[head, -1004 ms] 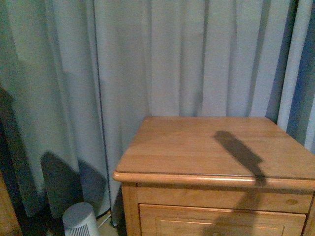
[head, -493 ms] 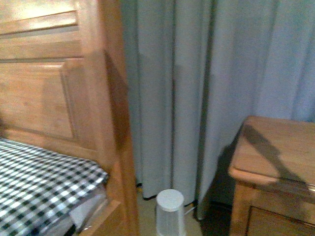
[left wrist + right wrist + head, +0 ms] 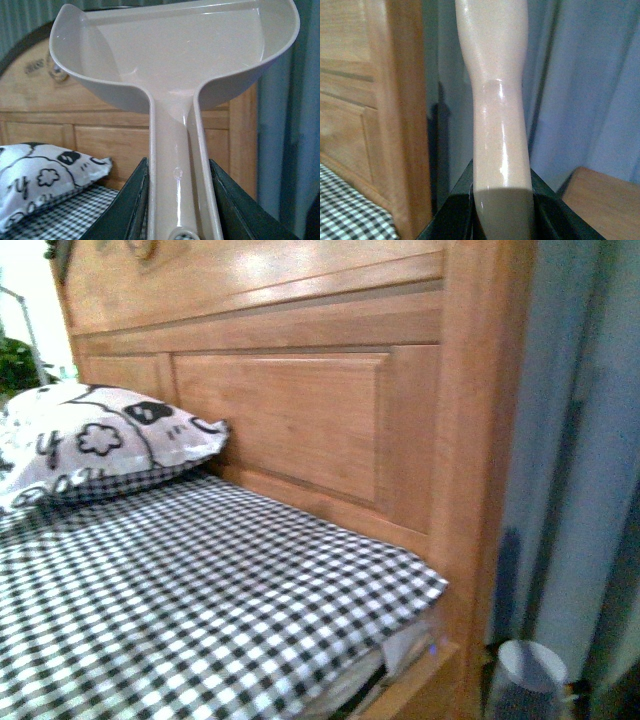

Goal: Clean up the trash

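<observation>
The front view has swung off the wooden cabinet (image 3: 605,200) onto the bed (image 3: 200,610) and pillow (image 3: 100,445). The left claw (image 3: 180,205) is clamped on the dustpan (image 3: 175,55), the right claw (image 3: 502,210) on a pale handle (image 3: 495,100). No trash shows in any view, so the search probably continues.

Front faces headboard (image 3: 290,425); wrists close, sharing it.

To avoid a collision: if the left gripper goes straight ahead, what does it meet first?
Probably the wooden headboard, which the held dustpan would touch first; the distance is unclear.
</observation>
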